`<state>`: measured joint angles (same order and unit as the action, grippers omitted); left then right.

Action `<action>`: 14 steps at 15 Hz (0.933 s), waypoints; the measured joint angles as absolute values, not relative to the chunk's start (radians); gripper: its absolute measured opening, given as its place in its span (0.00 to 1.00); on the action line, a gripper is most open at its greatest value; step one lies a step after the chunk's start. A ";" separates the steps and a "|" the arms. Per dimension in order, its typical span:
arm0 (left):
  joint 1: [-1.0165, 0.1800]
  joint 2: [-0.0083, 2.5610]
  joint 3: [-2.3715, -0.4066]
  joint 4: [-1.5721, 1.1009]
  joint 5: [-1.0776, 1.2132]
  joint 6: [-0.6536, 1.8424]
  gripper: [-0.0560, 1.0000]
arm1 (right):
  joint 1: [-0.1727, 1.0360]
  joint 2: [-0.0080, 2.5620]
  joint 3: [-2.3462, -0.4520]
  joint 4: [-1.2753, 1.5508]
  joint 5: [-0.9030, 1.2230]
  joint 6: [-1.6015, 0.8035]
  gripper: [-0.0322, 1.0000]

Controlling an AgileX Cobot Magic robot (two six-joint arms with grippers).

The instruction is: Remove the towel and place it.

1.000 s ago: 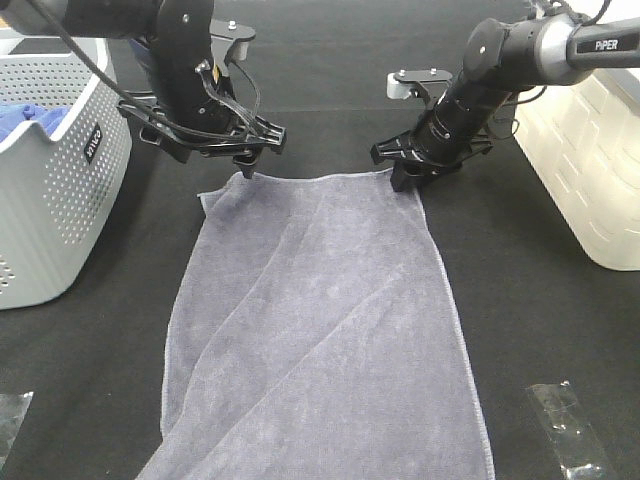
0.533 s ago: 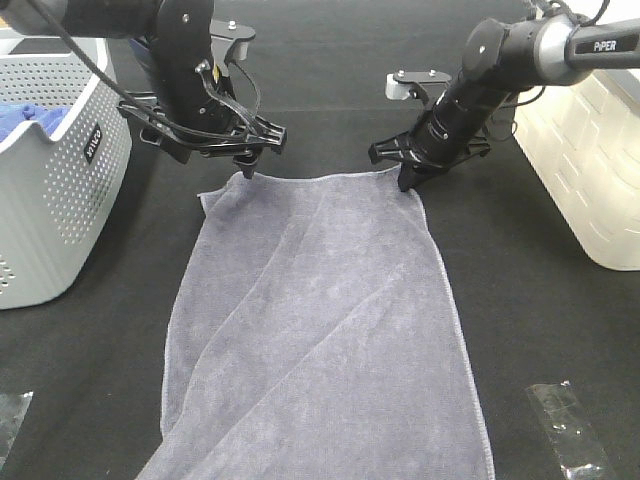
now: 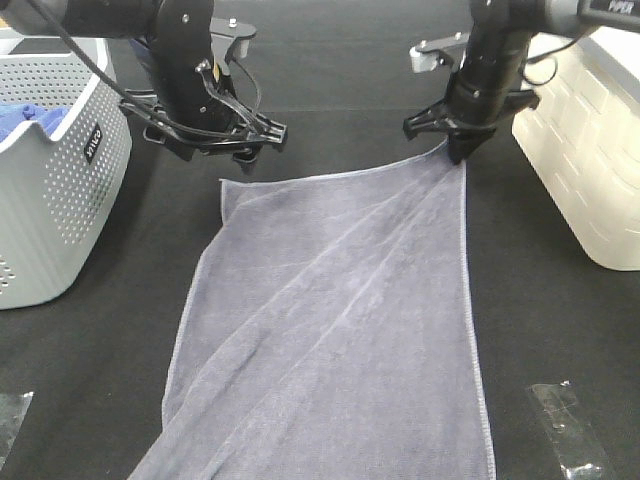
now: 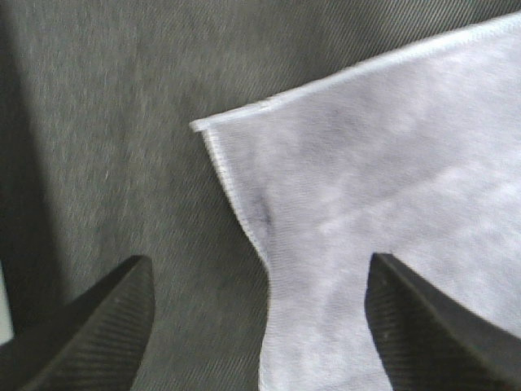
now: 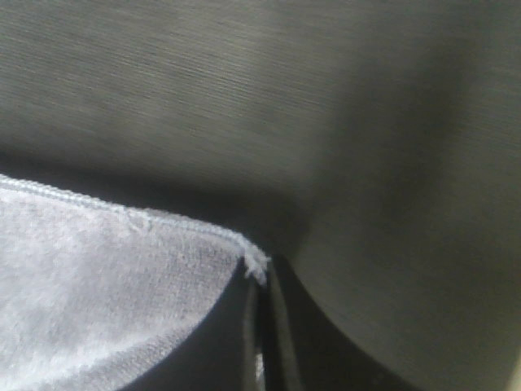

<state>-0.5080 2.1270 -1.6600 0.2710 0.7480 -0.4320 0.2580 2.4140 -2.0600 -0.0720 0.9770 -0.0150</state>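
Observation:
The greyish-lavender towel [image 3: 330, 330] lies spread on the black table, running from the far middle to the front edge. My right gripper [image 3: 456, 150] is shut on its far right corner and holds that corner lifted and stretched; the right wrist view shows the hemmed corner [image 5: 254, 267] pinched at the closed fingertips [image 5: 281, 326]. My left gripper [image 3: 246, 160] is open just above and behind the far left corner [image 3: 224, 184]. In the left wrist view that corner [image 4: 203, 127] lies flat on the table between the two spread fingers [image 4: 106, 309].
A grey perforated basket [image 3: 50, 210] with a bright blue cloth [image 3: 28, 118] inside stands at the left. A white bin [image 3: 590, 170] stands at the right. Clear plastic bags lie at the front right [image 3: 565, 432] and front left [image 3: 8, 415].
My right gripper has moved up and to the far right with its corner, pulling the towel taut. The left corner has come free of the left gripper and lies on the table.

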 joint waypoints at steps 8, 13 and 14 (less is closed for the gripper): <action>-0.436 2.235 -1.701 0.259 0.667 -0.516 0.70 | 0.258 2.395 -2.061 -0.113 1.013 0.011 0.03; -0.407 2.335 -1.811 0.145 0.655 -0.459 0.70 | 0.258 2.395 -2.061 -0.107 1.013 0.012 0.03; -0.407 2.354 -1.830 0.132 0.657 -0.457 0.68 | 0.258 2.395 -2.061 -0.107 1.013 0.012 0.03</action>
<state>-0.4070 2.3540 -1.8300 0.1320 0.6570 -0.4570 0.2580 2.3950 -2.0610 -0.1070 1.0130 0.0120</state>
